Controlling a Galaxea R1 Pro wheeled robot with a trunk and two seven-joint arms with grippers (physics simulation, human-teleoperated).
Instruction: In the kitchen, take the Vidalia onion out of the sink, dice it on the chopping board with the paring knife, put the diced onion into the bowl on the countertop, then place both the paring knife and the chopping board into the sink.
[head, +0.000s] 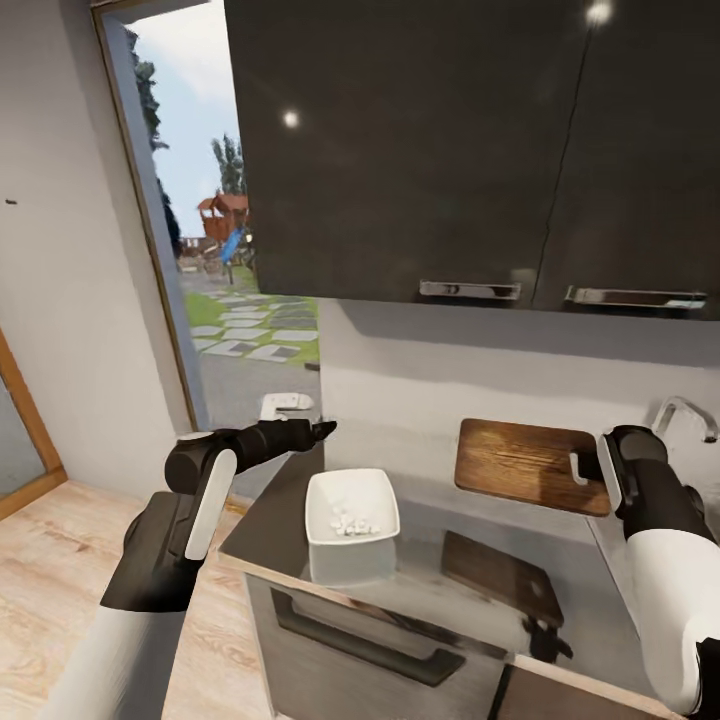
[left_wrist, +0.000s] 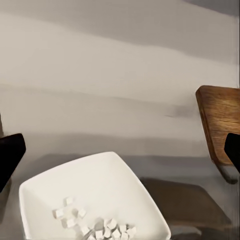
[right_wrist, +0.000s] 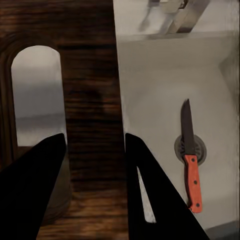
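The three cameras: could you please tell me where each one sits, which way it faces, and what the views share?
Head view: high on the robot, looking down at the countertop, bowl and lifted chopping board; both arms show.
Left wrist view: above the bowl of onion pieces, facing the wall; dark fingertips at the edges.
Right wrist view: along the right gripper clamping the board, looking into the sink with the knife.
Shared: the board appears in all three.

no readable text, label, brand, number or sign on anything here
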